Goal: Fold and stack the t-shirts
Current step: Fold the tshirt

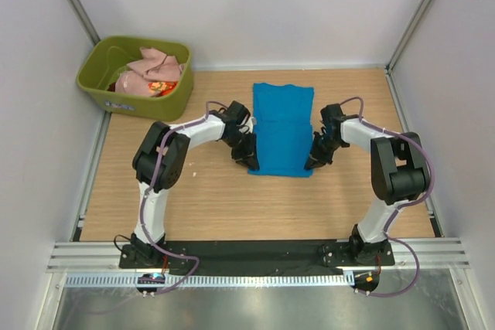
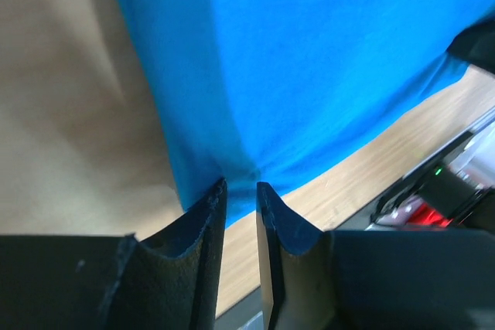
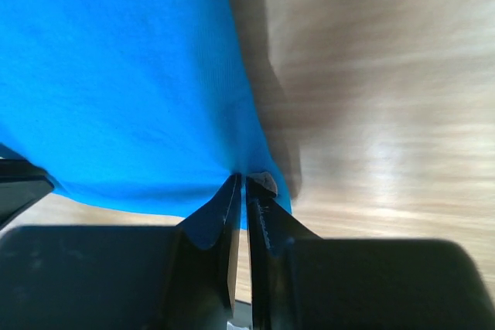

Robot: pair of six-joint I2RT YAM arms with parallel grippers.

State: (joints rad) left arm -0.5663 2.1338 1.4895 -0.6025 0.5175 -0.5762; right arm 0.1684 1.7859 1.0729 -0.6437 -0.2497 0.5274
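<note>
Wrist views showed my right gripper (image 3: 241, 181) clamped on the near-right corner of the blue t-shirt (image 1: 282, 125), which lay at the middle of the table (image 1: 216, 199). The left gripper (image 2: 241, 187) stood narrowly apart around the near-left hem. I judged it should close fully, then both lift evenly toward the far edge, keeping the fold square.

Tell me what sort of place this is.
Probably a robotics lab test cell: a wood-grain table boxed in by plain white wall panels, two black-and-white robot arms bolted at its near edge, with a bright blue cloth t-shirt and an olive-green plastic tub as props.
</note>
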